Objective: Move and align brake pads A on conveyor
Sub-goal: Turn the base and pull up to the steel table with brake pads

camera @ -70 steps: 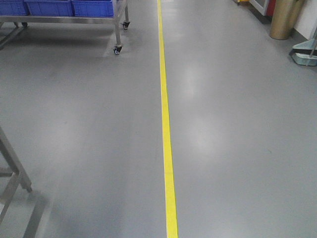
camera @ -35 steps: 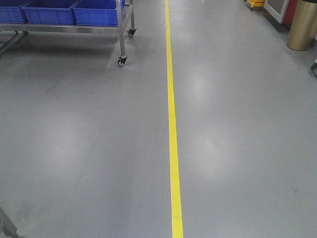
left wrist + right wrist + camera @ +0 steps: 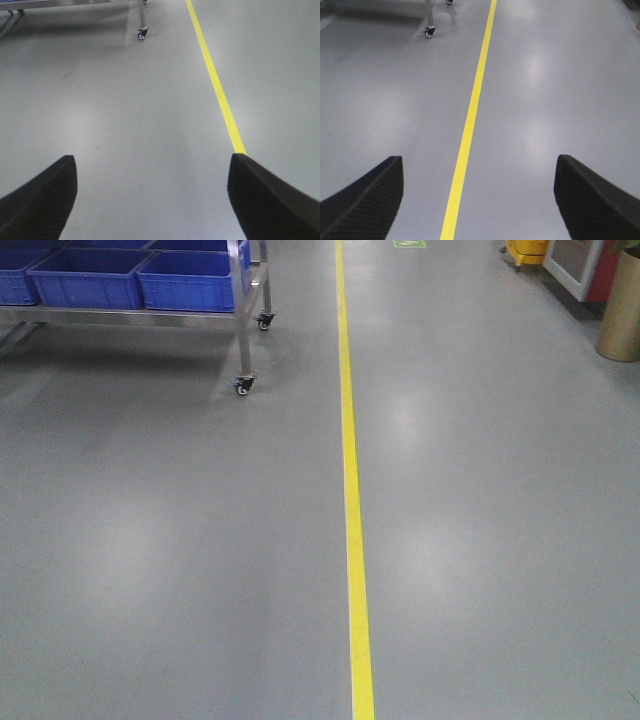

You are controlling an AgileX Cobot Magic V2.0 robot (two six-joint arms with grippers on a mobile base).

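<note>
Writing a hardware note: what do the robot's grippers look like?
The left gripper and right gripper each show only two matte black, wedge-shaped fingers with a fine cross-hatched texture. No cables, markings or arm links are in view.

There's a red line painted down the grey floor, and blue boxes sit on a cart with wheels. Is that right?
Not quite. The line on the grey floor is yellow, not red, as the front-facing view shows. The blue boxes do sit on a cart with wheels.
</note>
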